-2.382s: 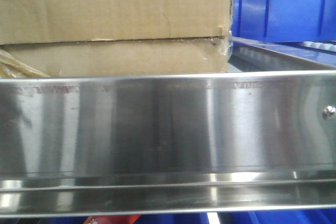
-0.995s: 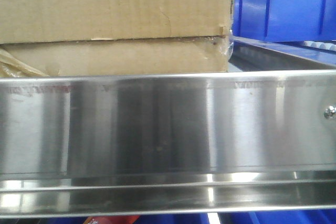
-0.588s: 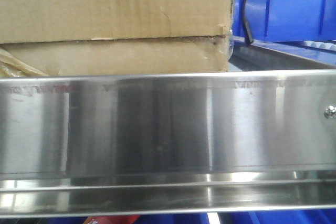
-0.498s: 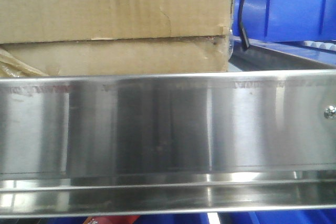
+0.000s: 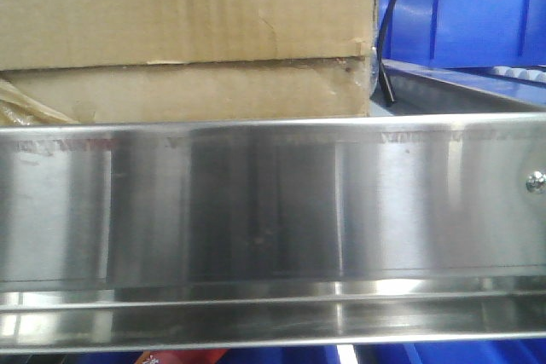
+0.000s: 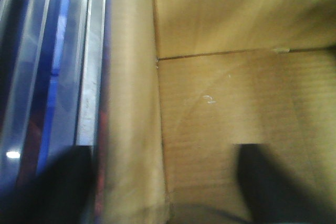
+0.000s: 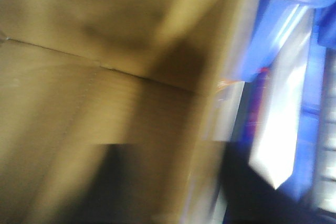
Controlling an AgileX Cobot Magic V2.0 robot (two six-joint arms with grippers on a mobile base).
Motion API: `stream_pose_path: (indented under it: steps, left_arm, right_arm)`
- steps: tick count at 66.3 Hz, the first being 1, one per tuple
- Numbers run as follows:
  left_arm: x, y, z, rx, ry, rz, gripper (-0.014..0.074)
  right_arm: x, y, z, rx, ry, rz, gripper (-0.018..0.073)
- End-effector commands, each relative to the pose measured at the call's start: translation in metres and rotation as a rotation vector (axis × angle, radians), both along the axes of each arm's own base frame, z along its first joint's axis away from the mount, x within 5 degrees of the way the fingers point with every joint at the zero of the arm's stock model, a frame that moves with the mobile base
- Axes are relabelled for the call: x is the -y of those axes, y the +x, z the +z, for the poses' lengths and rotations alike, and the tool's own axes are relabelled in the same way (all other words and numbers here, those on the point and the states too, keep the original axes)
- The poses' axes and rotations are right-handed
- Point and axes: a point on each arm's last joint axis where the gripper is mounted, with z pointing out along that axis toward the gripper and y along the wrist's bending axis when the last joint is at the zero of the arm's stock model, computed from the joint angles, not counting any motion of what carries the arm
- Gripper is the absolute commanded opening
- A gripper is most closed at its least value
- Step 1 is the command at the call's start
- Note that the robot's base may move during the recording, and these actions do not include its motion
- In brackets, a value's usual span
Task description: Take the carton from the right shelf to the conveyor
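Your shelf shows its shiny steel rail up front; the carton sits on it, a blue bin just beside.

Left pincer spread wide; right pincer blurred.

A thin dark piece hangs down from the top edge. I cannot tell whether it is a finger of my end effector or a cable. Just left of it stands the carton, with its torn corner beside the piece's tip. Behind it and to its right is a blue bin. Below it runs the shelf with its steel front rail, and one screw sits well to the right.
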Motion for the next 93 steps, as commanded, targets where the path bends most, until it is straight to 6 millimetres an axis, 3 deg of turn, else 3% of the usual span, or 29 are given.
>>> stream_pose_path:
  steps: [1, 6, 11, 21, 33, 43, 52, 66, 84, 93]
  left_arm:
    - [-0.001, 0.003, -0.001, 0.003, -0.011, 0.002, 0.0102]
    - [-0.001, 0.003, -0.001, 0.003, -0.011, 0.002, -0.0045]
    - [-0.001, 0.001, 0.002, 0.011, -0.012, 0.002, 0.0009]
    - [-0.002, -0.015, 0.02, 0.064, -0.02, 0.0, -0.0002]
    - [-0.002, -0.057, 0.056, 0.18, -0.099, -0.024, -0.0006]
    - [-0.001, -0.095, 0.083, 0.277, -0.159, -0.044, -0.0014]
    - [0.008, -0.114, 0.094, 0.32, -0.197, -0.07, -0.0017]
    - [0.046, -0.119, 0.092, 0.3, -0.224, -0.183, -0.0017]
    - [0.08, -0.113, 0.078, 0.265, -0.167, -0.241, -0.0017]
    - [0.087, -0.107, 0.067, 0.226, -0.151, -0.252, -0.0017]
  right_arm:
    - [-0.001, 0.0, 0.003, 0.023, 0.01, 0.002, -0.0087]
    - [0.0, 0.001, 0.003, 0.029, 0.001, -0.002, -0.0061]
    - [0.003, -0.001, 0.007, 0.044, -0.004, -0.007, -0.0061]
    - [0.014, -0.015, 0.029, 0.097, 0.016, -0.014, -0.0061]
    - [0.038, -0.052, 0.076, 0.202, 0.083, -0.014, -0.0061]
    - [0.061, -0.081, 0.101, 0.272, 0.093, -0.032, -0.0061]
    - [0.078, -0.102, 0.098, 0.266, 0.062, -0.043, -0.0061]
    - [0.094, -0.126, 0.083, 0.225, 0.023, -0.044, -0.0061]
    - [0.096, -0.127, 0.075, 0.203, 0.001, -0.045, -0.0061]
    - [0.096, -0.127, 0.075, 0.203, 0.001, -0.045, -0.0061]
